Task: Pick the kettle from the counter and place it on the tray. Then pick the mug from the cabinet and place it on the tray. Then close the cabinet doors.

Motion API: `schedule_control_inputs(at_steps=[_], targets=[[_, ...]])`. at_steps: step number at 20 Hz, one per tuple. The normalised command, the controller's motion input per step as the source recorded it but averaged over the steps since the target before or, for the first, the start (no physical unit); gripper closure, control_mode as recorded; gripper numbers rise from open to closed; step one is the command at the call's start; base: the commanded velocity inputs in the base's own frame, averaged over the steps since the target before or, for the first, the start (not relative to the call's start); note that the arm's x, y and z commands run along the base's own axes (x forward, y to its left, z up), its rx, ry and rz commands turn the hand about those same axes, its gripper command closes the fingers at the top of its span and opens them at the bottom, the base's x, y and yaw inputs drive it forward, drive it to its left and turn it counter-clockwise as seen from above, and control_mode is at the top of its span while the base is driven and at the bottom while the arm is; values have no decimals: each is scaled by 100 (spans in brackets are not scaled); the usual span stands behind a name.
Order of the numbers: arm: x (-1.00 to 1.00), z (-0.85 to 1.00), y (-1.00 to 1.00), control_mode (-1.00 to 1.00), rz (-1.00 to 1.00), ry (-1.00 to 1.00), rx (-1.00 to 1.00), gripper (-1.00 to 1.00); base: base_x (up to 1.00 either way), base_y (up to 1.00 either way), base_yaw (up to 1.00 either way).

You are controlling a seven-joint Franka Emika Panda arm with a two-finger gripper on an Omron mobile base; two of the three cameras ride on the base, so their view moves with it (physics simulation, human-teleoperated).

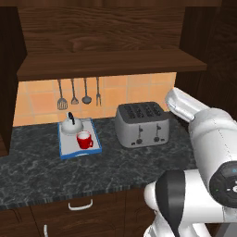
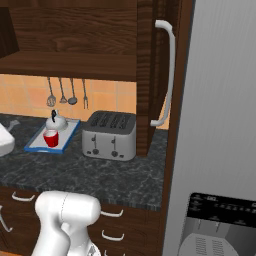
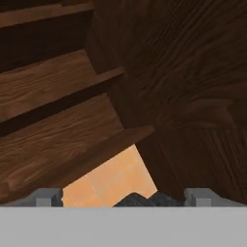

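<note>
Red mug [image 1: 84, 139] and white kettle [image 1: 71, 125] already stand on the tray [image 1: 68, 152], at the left of the table [image 1: 41, 172]. Rigid wooden door [image 2: 152, 75], far right, should swing easily when pushed near its silver handle [image 2: 169, 70]. Tool [image 3: 123, 198] is released, holding nothing.

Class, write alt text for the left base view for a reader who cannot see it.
A small white dome-shaped kettle and a bright red mug stand on a blue-rimmed grey tray on a dark marbled counter, left of a boxy silver toaster. Above, the dark wood cabinet stands open.
</note>
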Motion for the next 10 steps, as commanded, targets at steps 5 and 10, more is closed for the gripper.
schedule_control_inputs(at_steps=[5, 10], targets=[[-18, 3, -30, -100, -20, -25, 1, -100, 0, 0, 0], [-27, 2, -24, -100, -24, -28, 0, -100, 0, 0, 0]])
